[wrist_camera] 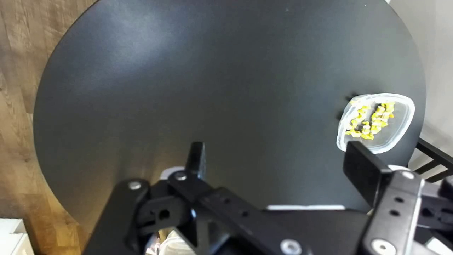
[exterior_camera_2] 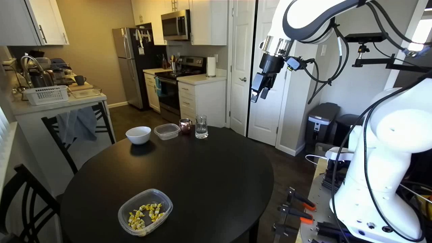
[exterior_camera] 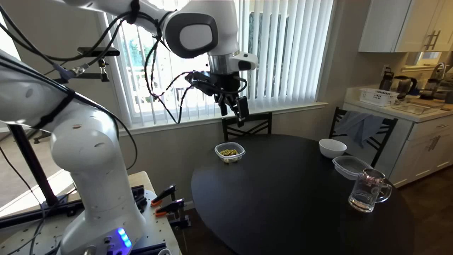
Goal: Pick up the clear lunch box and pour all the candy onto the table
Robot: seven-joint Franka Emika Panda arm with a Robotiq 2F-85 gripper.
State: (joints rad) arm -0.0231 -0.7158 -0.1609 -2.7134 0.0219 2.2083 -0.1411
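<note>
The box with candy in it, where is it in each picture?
In an exterior view: the box, near the middle.
In an exterior view: the box, low, left of middle.
Wrist view: the box, right side, halfway up.
Shared landmark: the dark table under it.

"The candy (exterior_camera_2: 136,222)?"

"Yellow and white; the lunch box (exterior_camera_2: 152,197) is clear."

"The bench (wrist_camera: 226,99)?"

"Plain black, like the fingers (wrist_camera: 364,171)."

"Anything else?"

"White bowl (exterior_camera_2: 138,135), grey-blue towel (exterior_camera: 358,125), wood-grained brown floor (wrist_camera: 16,106)."
</note>
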